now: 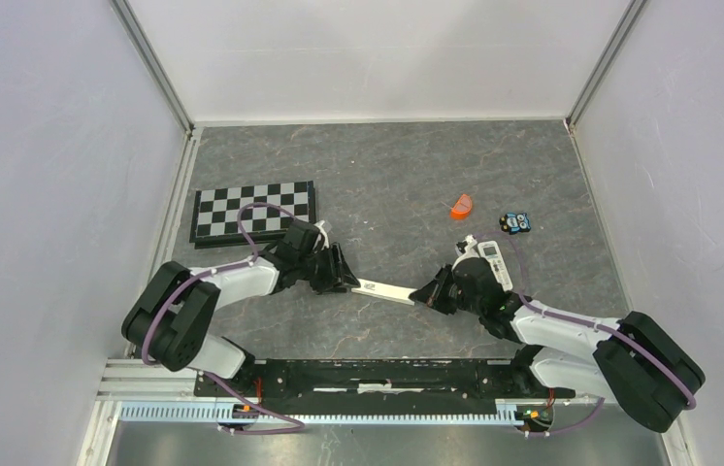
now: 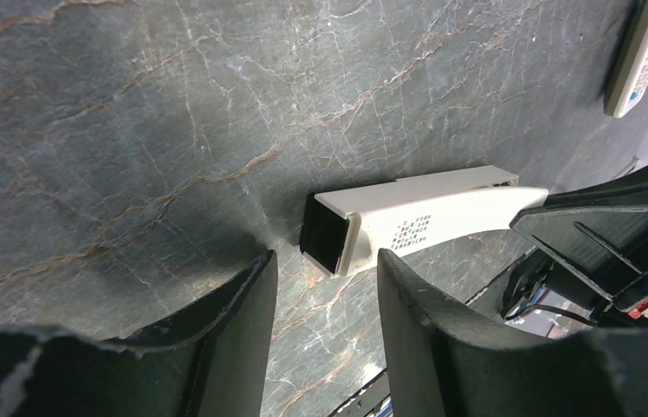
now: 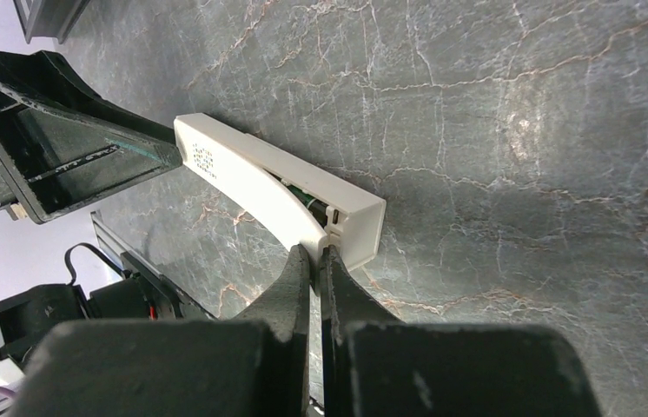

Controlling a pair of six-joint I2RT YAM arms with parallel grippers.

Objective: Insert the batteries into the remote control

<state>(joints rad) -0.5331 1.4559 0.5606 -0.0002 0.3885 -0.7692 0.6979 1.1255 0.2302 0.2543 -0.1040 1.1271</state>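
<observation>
1. We find the remote control (image 1: 384, 290) lying flat on the marbled table (image 1: 387, 165), its long axis running from one arm's tip to the other's.
2. At one end of the remote control, the left gripper (image 2: 325, 257) is released. Its fingers are spread wider than the handset, and the end face sits just ahead of the gap, unclamped.
3. At the opposite end, the right gripper (image 3: 314, 252) is clenched. Its fingers are pressed together, with the tips touching the remote control's edge. We cannot tell whether anything thin is pinched there.
4. A cream back panel (image 3: 242, 176) with small printed text bows away from the remote control's body along its middle.
5. In the opening under that panel we see one battery (image 3: 307, 201) with a green marking, seated in the recess near the clenched end.
6. Beyond the remote control on the right arm's side lies a second white handset (image 1: 496, 260) with buttons. Farther off are an orange object (image 1: 461, 206) and a small blue-and-black object (image 1: 515, 223).
7. Beyond the remote control on the left arm's side, well apart, lies a checkerboard (image 1: 253, 212).
</observation>
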